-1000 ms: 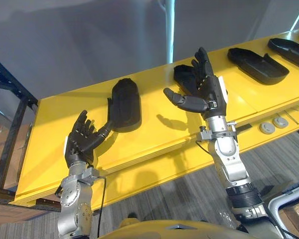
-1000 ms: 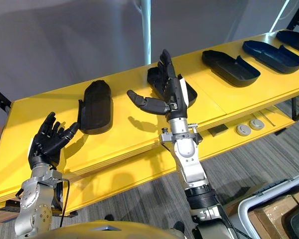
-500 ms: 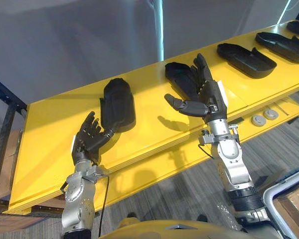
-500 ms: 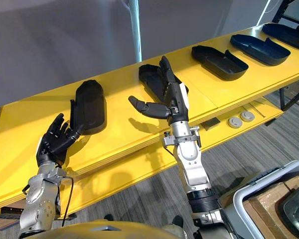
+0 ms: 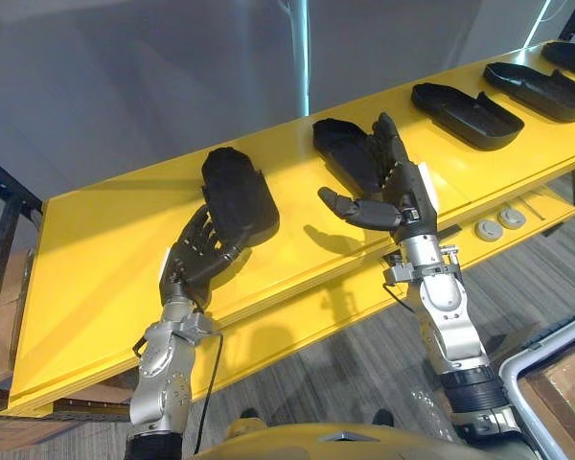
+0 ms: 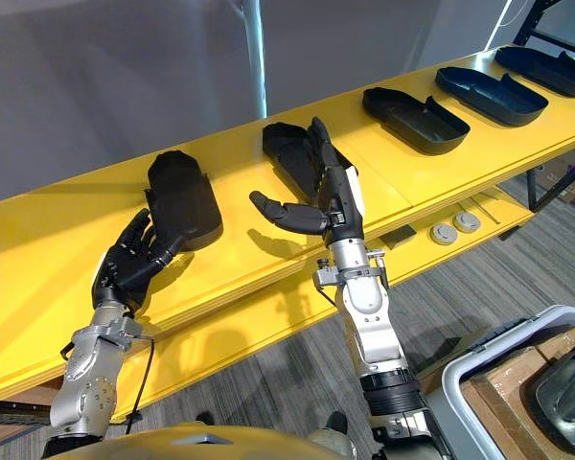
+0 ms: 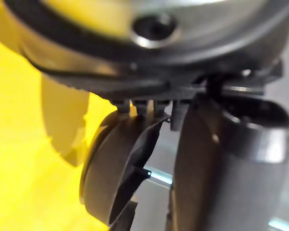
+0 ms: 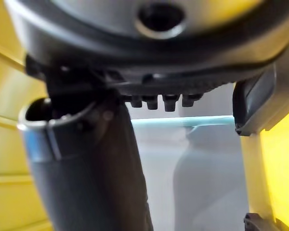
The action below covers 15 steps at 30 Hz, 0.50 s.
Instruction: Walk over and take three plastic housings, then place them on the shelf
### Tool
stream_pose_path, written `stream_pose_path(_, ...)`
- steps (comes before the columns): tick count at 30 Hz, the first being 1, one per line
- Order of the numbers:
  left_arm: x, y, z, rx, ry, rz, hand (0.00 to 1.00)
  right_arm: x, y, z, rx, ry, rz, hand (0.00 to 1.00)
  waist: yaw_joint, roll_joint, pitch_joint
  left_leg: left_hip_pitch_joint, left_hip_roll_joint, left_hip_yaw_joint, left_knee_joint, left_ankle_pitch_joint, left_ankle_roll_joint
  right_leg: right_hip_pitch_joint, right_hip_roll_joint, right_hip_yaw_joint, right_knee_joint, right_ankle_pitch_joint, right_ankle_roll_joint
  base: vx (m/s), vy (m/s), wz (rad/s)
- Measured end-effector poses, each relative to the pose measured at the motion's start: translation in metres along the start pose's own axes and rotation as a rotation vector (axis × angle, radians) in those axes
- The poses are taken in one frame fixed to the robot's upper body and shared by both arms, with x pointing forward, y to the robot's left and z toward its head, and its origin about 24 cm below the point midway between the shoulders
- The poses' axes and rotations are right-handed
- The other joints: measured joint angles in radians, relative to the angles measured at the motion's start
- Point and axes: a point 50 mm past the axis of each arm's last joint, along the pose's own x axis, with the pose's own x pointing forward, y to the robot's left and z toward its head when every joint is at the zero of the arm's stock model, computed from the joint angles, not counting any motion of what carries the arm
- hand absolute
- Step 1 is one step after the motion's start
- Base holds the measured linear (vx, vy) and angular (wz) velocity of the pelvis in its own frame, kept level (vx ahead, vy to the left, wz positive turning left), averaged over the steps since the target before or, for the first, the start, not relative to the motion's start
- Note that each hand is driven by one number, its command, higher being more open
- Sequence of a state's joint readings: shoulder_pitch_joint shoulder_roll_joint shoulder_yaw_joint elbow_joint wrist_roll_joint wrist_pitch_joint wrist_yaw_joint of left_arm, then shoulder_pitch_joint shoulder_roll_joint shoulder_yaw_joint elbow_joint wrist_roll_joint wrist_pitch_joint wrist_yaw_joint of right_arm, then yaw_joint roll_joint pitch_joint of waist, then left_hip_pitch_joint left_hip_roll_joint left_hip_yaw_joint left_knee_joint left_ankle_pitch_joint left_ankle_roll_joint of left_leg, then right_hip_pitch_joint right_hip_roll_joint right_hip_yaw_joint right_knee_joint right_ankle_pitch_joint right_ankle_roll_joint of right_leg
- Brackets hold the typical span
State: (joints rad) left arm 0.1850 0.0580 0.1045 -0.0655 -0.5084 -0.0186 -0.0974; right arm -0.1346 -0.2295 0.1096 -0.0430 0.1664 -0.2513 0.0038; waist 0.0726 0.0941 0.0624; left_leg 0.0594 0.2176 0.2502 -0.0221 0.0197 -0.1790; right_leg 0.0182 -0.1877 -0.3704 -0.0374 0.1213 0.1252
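now my left robot hand (image 5: 203, 255) is open at the left housing (image 5: 238, 190); my right robot hand (image 5: 395, 187), open and empty, hovers over the next housing (image 5: 343, 149).

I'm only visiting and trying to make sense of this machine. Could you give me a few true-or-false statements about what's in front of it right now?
1. The right hand is gripping a housing. False: it is open and holds nothing.
2. The left hand has its fingers at the near end of the leftmost housing. True.
3. The housings are stacked in one pile. False: they lie apart in a row along the yellow table.
4. Two round grey discs lie on the table's lower step. True.
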Motion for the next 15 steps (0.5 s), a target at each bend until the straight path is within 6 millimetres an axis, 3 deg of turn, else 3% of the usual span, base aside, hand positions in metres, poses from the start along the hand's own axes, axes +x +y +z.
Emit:
stream_pose_path(9, 0.0011, -0.0077, -0.003, -0.003, 0.014, -0.032, 1.0, 0.0, 0.0014, -0.0003, 0.002, 0.002, 0.017, 1.0, -0.008, 0.0, 0.0, 0.001, 0.0, 0.002, 0.0, 0.0, 0.0, 0.0, 0.0, 0.002, 0.0, 0.0, 0.0, 0.0, 0.0, 0.0)
stream_pose_path(15, 0.0009, -0.0009, -0.0019, 0.052, 0.012, 0.079, 1.0, -0.0009, 0.0023, -0.0015, 0.003, 0.012, 0.03, 1.0, -0.01, -0.001, 0.0, 0.001, 0.0, 0.002, 0.0, 0.0, 0.0, 0.0, 0.0, 0.002, 0.0, 0.0, 0.0, 0.0, 0.0, 0.0)
